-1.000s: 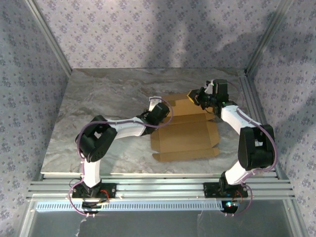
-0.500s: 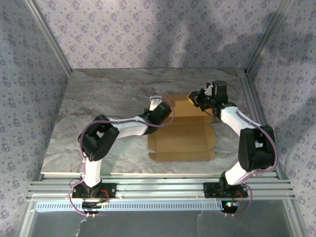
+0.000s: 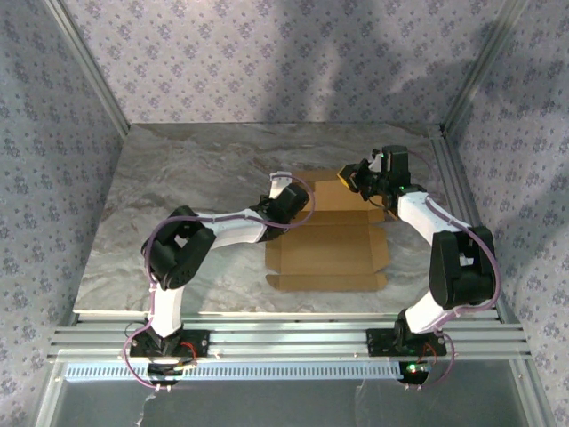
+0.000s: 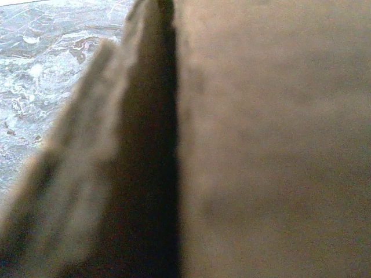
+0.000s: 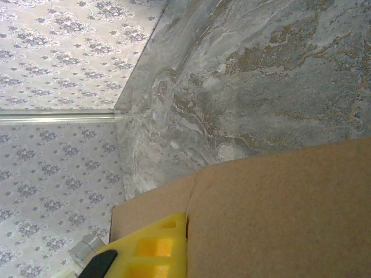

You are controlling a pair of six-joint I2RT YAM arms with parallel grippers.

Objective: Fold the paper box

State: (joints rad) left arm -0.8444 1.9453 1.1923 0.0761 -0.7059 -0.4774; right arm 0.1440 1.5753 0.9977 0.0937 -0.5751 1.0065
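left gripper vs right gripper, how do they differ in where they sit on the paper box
The left gripper is at the left edge of the paper box; the right gripper is at its far right corner. The right gripper's yellow pad sits beside a cardboard edge in its wrist view; the left gripper's camera sees the cardboard blurred and very close. Shared: both have jaws shut, by the box's far half.

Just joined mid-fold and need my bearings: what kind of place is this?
Likely a staged robot test cell: a marble-look table fenced by wallpapered walls on aluminium posts, with arm bases bolted to rails.
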